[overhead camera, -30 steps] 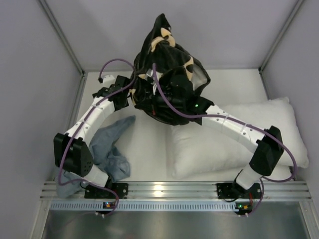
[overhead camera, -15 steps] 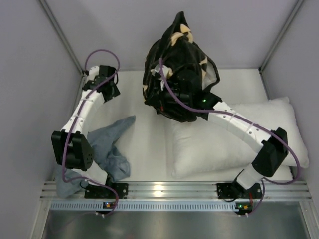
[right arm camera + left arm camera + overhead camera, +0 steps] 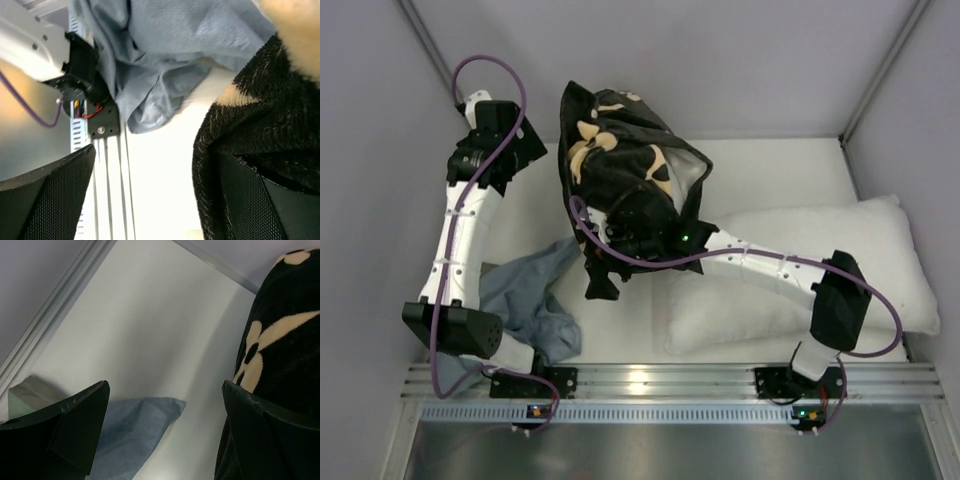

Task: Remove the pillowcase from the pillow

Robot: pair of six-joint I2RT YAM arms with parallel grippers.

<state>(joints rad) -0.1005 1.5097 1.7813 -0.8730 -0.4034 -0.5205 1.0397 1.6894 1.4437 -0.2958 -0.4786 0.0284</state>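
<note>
Currently the pillowcase (image 3: 620, 170) hangs bunched on the right gripper (image 3: 157, 160), raised over the middle of the table (image 3: 770, 165). That gripper's jaws look spread, with fabric draped against one finger rather than pinched. The pillow (image 3: 880, 250) lies bare along the right edge.

Risk: the unclamped cover slides off during any swing and lands on the blue-grey cloth (image 3: 535, 300), or snags the purple cable (image 3: 582, 215).

The left gripper (image 3: 165, 385) is spread and empty at the far-left corner, too far off to catch it.

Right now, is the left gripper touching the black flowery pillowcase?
Apart. The top view shows a clear gap between the open left gripper and the pillowcase.
</note>
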